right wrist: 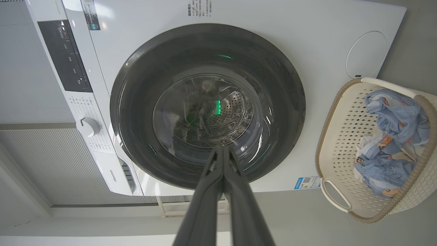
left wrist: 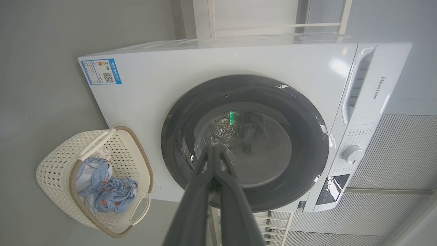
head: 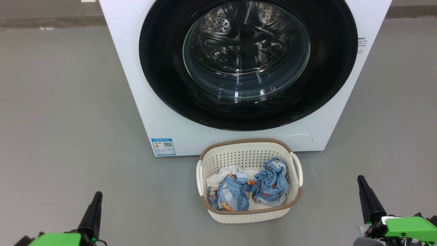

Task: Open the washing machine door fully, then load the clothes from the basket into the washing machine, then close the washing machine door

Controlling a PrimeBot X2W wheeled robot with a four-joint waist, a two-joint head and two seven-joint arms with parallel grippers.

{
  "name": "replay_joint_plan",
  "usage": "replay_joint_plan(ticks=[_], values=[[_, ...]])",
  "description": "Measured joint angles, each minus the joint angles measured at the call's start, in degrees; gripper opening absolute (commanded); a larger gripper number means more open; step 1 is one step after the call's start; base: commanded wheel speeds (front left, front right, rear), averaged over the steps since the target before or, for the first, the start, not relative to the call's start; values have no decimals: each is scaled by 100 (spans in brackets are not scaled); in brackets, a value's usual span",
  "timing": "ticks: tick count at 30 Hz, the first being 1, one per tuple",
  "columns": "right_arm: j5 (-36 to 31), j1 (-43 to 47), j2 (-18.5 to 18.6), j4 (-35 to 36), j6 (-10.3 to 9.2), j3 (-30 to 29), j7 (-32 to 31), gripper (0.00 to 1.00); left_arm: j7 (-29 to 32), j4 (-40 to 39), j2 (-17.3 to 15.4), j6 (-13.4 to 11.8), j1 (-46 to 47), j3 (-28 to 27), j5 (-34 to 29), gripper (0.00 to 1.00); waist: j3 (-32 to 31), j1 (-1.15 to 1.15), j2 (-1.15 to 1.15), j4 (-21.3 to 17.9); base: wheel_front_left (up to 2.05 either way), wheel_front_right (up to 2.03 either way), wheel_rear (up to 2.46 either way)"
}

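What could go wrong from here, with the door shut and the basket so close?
1. The basket sits close before the washing machine, below the washing machine door; a reach for the door might knock it.
2. The door's glossy black ring shows no clear handle, so a grip on it could slip.
3. The clothes lie bunched together; lifting one may drag another over the rim.

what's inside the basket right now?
The basket holds crumpled light blue clothes with orange prints, in two bundles, with white fabric behind the left one. Whatever lies under the bundles, and most of the basket floor, is covered.
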State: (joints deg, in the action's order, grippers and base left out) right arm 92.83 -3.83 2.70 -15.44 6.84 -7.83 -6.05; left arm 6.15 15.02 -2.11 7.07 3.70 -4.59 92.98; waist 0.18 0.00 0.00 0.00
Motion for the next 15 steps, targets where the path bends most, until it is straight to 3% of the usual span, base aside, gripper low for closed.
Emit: replay_joint_plan(ticks=[6, 7, 15], values=[[0, 0, 0, 0, 0, 0, 0, 0, 0, 0, 0, 0, 0, 0, 0, 0, 0, 0, 0, 0, 0, 0, 0], [2, 8, -2, -31, -1, 2, 4, 100, -2, 29, 5, -2, -11, 8, 7, 100, 0, 0, 0, 0, 0, 0, 0], [2, 279, -87, -387, -4, 11, 18, 100, -34, 354, 169, -25, -343, 67, 10, 100, 8, 0, 0, 3, 0, 0, 0]])
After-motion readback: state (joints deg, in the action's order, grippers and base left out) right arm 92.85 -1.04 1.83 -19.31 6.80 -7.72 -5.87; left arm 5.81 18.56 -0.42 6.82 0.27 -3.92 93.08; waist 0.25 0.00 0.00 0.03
